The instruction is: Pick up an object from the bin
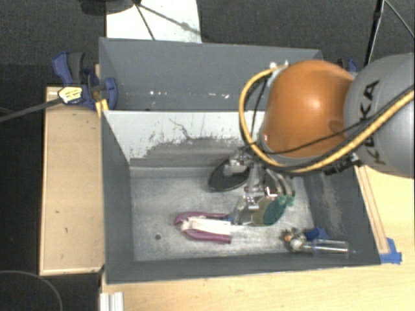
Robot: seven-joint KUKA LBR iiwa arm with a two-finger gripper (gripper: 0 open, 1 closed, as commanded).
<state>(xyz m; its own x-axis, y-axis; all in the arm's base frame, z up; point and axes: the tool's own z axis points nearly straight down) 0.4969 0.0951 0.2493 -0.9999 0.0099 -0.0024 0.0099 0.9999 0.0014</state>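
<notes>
Fingers of the two-finger gripper [251, 211] hang under the arm's orange domed cover [305, 105], and from where I stand I cannot tell whether they are spread or pressed together, nor whether anything sits between them. The gripper is low over the floor of the grey metal bin [194, 63], right of its middle and nearer the front wall than the back. Just beside it, towards the right wall, lies a small dark green rounded piece [277, 209]. From the other side, the right end of a long purple and white object [202, 227] comes almost up to it.

What worries me is that crowding. A grip here could catch only the edge of the green piece and squirt it aside. It could also nip the tip of the purple one, which might then swing and drop on the lift. Going lower might scrape the floor.

The green piece looks smooth and slightly glossy, perhaps plastic, with curved sides that offer little flat hold. It seems to touch the gripper's metal. A black oval thing [224, 175] towards the back wall and a small blue and clear pen-like thing [316, 242] near the front right corner lie apart from all this.
</notes>
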